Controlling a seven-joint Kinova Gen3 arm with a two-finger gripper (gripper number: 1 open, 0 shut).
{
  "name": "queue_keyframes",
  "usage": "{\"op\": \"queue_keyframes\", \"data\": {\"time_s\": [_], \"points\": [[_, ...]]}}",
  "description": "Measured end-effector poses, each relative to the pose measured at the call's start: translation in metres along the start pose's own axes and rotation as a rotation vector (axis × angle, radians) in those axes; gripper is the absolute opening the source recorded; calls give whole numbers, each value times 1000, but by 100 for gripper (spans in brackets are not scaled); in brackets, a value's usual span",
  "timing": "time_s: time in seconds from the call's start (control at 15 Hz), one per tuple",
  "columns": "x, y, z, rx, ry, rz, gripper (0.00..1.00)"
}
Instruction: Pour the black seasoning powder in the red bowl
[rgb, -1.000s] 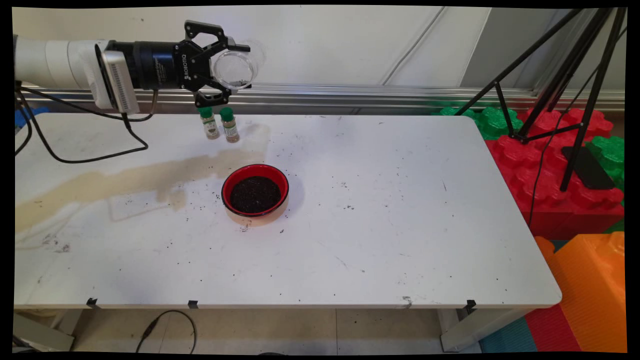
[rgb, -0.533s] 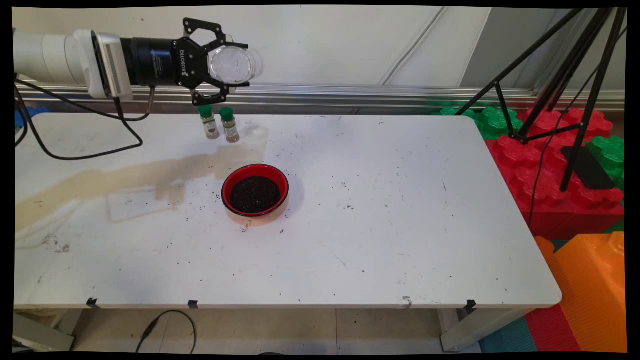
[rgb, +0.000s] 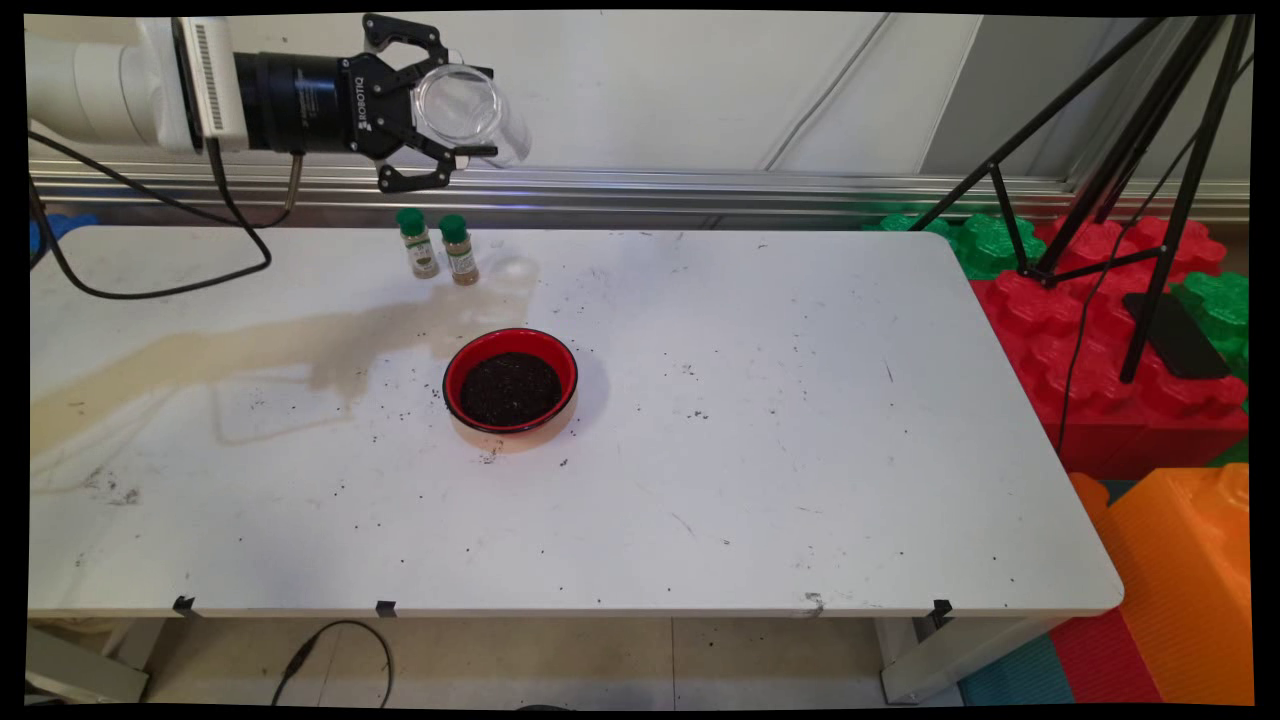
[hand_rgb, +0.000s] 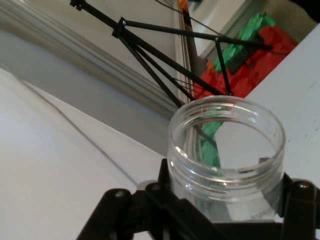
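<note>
Gripping a clear plastic jar between its two fingers, my end effector is holding it sideways high above the far left part of the bench, over two green-capped spice bottles standing behind a red bowl of dark grains.

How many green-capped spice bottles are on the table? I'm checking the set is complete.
2. One spice bottle stands at the table's far edge, the other right beside it, both behind the red bowl. None seems hidden.
</note>
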Motion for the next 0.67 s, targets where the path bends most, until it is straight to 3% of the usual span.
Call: {"op": "queue_keyframes", "data": {"time_s": [0.67], "points": [[6,-6,0,-59,39,-136,0]]}}
